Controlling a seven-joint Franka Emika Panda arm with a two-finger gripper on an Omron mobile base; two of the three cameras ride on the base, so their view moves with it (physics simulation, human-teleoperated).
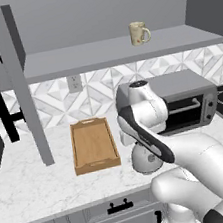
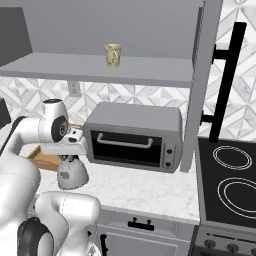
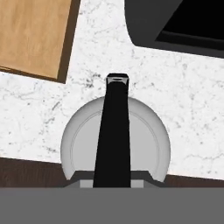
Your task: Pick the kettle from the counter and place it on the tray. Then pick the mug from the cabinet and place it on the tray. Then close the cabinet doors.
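Kettle (image 1: pixel 145 163) sits on the worktop (image 1: pixel 53 183) near its front edge, just right of the tray's near corner and in front of the toaster oven (image 1: pixel 183 104). From the right base camera the kettle (image 2: pixel 71 173) shows as a pale dome directly under the robot's hand. Hand camera looks straight down on it: grey-white round body (image 3: pixel 144 144) with the black handle (image 3: pixel 114 131) running up the middle of the view.

Gripper (image 2: pixel 69 159) is down on top of the kettle, at the handle. Fingers show at the bottom of the hand view, one on each side of the handle, but I cannot tell from the frames whether the jaws are clamped on the handle or merely around it.

Tray (image 1: pixel 93 145) lies flat on the worktop, left of the kettle, long side running away from the front edge, nothing in it. A corner of it (image 3: pixel 35 35) shows at the upper left of the hand camera.

Mug (image 1: pixel 138 32) stands upright on the cabinet shelf (image 1: pixel 100 54), handle to the right; also seen from the right side (image 2: pixel 113 55).

Cabinet doors are swung open: one edge-on at left (image 1: pixel 21 86), one at right (image 2: pixel 200 85), each with a black bar handle.

Cooktop (image 2: pixel 230 180) is to the right of the oven.
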